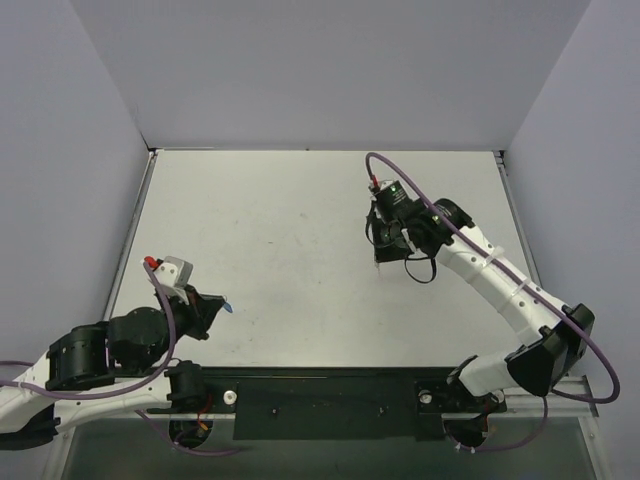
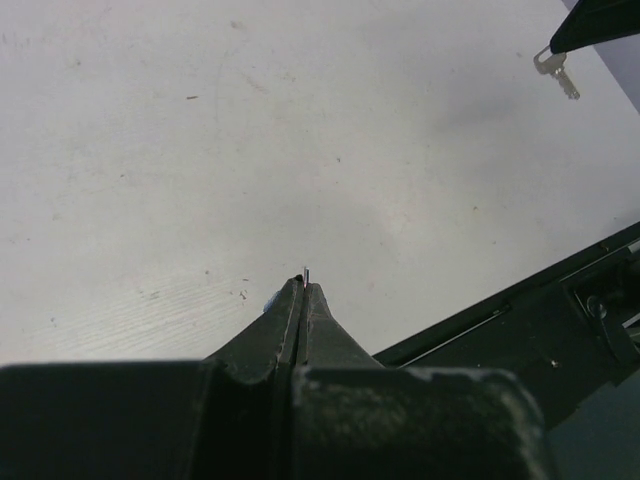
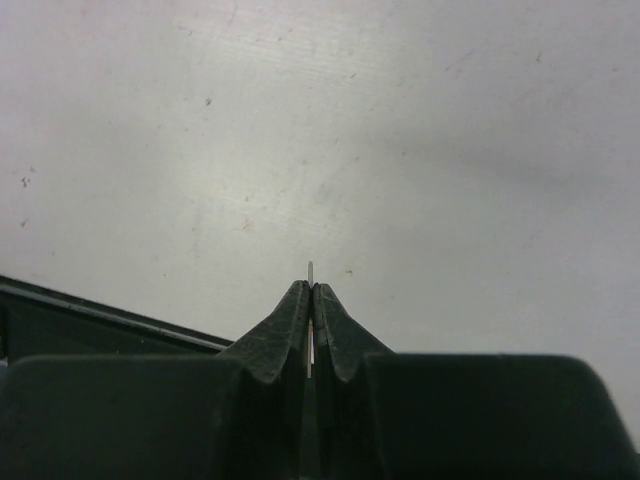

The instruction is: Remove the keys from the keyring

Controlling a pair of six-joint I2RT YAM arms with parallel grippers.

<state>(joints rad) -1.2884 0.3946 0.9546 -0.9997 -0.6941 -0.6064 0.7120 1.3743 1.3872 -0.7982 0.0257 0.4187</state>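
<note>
My right gripper (image 1: 384, 256) is shut on the small silver key over the right middle of the white table. In the right wrist view the key (image 3: 311, 268) shows edge-on as a thin metal sliver poking out between the closed fingertips (image 3: 296, 300). The left wrist view shows the key (image 2: 556, 72) hanging below the right gripper (image 2: 590, 22), far from the ring. My left gripper (image 1: 217, 308) is shut on the keyring at the near left. The blue tag (image 1: 228, 307) peeks out beside the fingers, and a thin ring edge (image 2: 305, 272) sticks out of the tip.
The black base rail (image 1: 330, 400) runs along the table's near edge and also shows in the left wrist view (image 2: 520, 330). Pale walls close the table at the left, back and right. Purple cables loop round both arms.
</note>
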